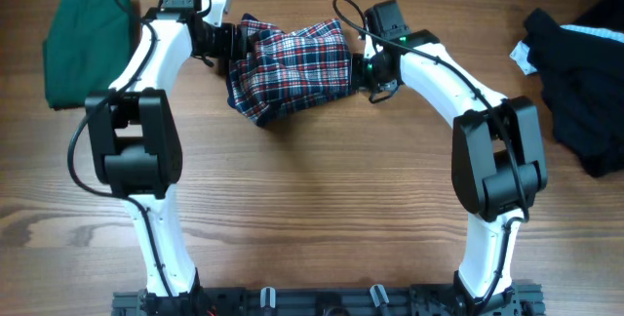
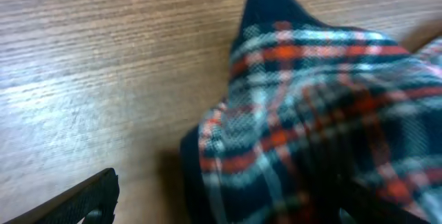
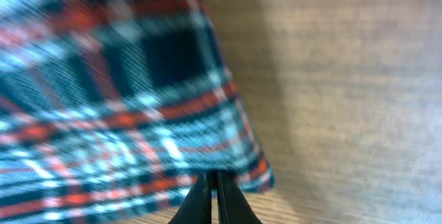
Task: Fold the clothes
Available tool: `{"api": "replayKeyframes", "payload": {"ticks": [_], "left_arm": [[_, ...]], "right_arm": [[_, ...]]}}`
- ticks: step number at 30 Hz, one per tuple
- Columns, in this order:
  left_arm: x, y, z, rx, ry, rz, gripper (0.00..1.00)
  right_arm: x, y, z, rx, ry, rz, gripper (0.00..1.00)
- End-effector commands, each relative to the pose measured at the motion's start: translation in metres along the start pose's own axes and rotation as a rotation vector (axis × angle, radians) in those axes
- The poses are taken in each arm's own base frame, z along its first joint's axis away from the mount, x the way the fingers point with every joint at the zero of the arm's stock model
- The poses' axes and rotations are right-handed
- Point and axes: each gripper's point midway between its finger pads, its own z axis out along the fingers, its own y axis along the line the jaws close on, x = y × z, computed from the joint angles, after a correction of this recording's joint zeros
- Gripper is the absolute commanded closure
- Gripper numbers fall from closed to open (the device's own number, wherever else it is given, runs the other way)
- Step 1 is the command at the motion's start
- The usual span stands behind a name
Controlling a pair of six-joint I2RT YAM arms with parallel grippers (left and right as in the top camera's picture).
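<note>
At the far left of the worktop (image 1: pixel 312 199), a dark green garment (image 1: pixel 83 48) lies flat in a tidy block; you can probably count that one as folded. Next to the right, near the back edge, the left jaws stand wide apart beside the plaid dress (image 1: pixel 292 67). The left wrist view shows one finger (image 2: pixel 90 200) well off to the side, with nothing pinched. The dress itself sits in the middle, between your two arms, bunched and doubled over on itself. It reads as partway folded, not yet a neat packet, and it needs squaring up. At its right edge, the right jaws are pressed together on the hem, with the fingertips (image 3: pixel 200 207) meeting at the cloth. At the far right, a black garment (image 1: pixel 580 82) lies in a crumpled heap, close beside the right arm's elbow. That one looks wholly left to do.
</note>
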Motion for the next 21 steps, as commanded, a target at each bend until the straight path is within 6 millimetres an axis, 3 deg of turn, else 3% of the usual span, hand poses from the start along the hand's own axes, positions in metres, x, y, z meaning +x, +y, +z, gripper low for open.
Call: {"api": "replayKeyframes", "payload": {"ticks": [1, 2, 5, 8, 10, 14, 21], "left_arm": [[-0.029, -0.028, -0.067, 0.073, -0.111, 0.018, 0.16], [-0.031, -0.037, -0.074, 0.109, -0.12, 0.024, 0.21], [-0.037, -0.062, -0.09, 0.167, -0.149, 0.034, 0.68], [-0.034, -0.086, -0.085, 0.206, -0.129, 0.013, 0.91], [-0.029, -0.11, -0.077, 0.233, -0.106, 0.05, 0.96], [-0.018, -0.151, -0.062, 0.246, -0.074, 0.124, 0.96], [0.017, -0.155, -0.018, 0.169, 0.059, 0.142, 0.96]], "right_arm": [[-0.032, 0.021, -0.029, -0.051, -0.094, -0.058, 0.95], [-0.034, 0.022, -0.031, -0.054, -0.103, -0.06, 0.95], [-0.04, 0.02, -0.036, -0.057, -0.116, -0.052, 0.96], [-0.042, 0.016, -0.037, -0.069, -0.116, -0.036, 0.96], [-0.045, 0.011, -0.038, -0.073, -0.118, -0.012, 0.96], [-0.049, 0.002, -0.043, -0.089, -0.122, 0.016, 0.96], [-0.059, -0.016, -0.056, -0.103, -0.143, 0.053, 0.96]]}}
